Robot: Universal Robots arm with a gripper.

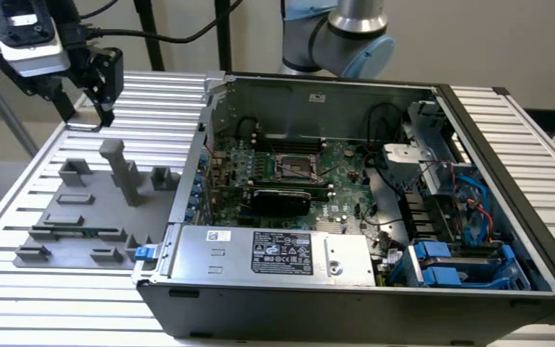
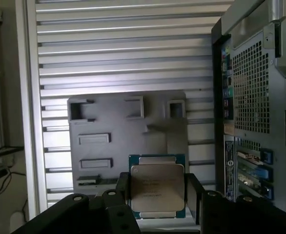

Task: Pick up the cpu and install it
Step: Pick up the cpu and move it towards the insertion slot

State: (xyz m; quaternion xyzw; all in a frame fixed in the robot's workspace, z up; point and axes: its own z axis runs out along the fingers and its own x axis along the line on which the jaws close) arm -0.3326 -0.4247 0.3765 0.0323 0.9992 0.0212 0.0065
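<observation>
Tool [image 1: 87, 116]: at the far corner of the slatted surface [image 1: 66, 303] on the exterior view's left, raised clear above it. It is well apart from the open case [image 1: 355, 311].

Tool state: clenched on the cpu [image 2: 157, 187]. In the wrist view, the two dark fingers [image 2: 122, 187] stand against opposite edges of the chip. The pale metal top faces the camera, and a thin blue-green rim shows around it.

Cpu position: held in the tool, off the surface and above the grey tray [image 2: 118, 161], not seated in it. In the exterior view the chip itself can be made out between the fingers.

Tray [image 1: 95, 217]: lies flat on the surface just beside the case, on the exterior view's left. It carries several raised holders and one tall post.

Case: lid off, interior exposed. The green board [image 1: 345, 163] lies inside, with the square metal-framed socket [image 1: 297, 168] near its middle. No chip is seen in the socket. A silver box [image 1: 268, 249] with a black label sits at the near edge of the case.
</observation>
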